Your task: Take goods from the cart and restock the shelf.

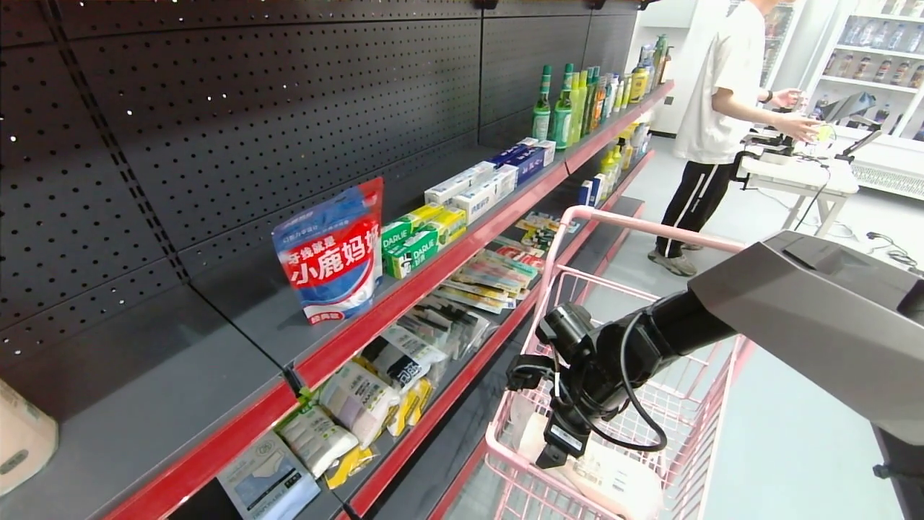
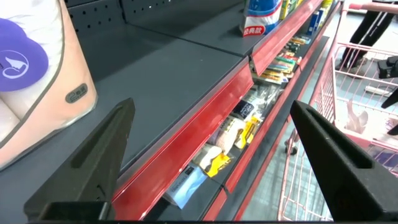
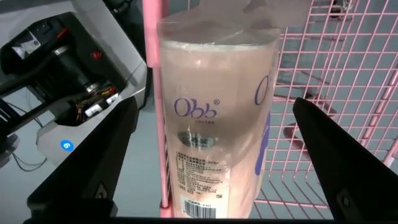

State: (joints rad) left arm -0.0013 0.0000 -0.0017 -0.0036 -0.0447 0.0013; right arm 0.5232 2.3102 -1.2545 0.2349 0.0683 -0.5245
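Observation:
A pink cart (image 1: 635, 224) stands beside the black shelf (image 1: 216, 404) with its red front edges. In the cart lies a pale pink pack of paper rolls (image 1: 617, 480), wrapped in clear film. My right gripper (image 1: 554, 446) hangs down inside the cart just above it. The right wrist view shows the pack (image 3: 214, 143) between the right gripper's (image 3: 214, 102) wide open fingers (image 3: 93, 168), apart from both. My left gripper (image 2: 211, 106) is open and holds nothing, hovering over the bare upper shelf board (image 2: 168, 68). Another pink pack of rolls (image 2: 37, 81) stands on that board beside it.
A blue and red bag (image 1: 333, 249) stands on the upper shelf, then green and white boxes (image 1: 422, 235) and bottles (image 1: 570, 101) farther along. Flat packets (image 1: 361, 397) fill the lower shelf. The cart's wire walls (image 3: 336, 56) surround the pack. Open floor (image 1: 779, 433) lies right of the cart.

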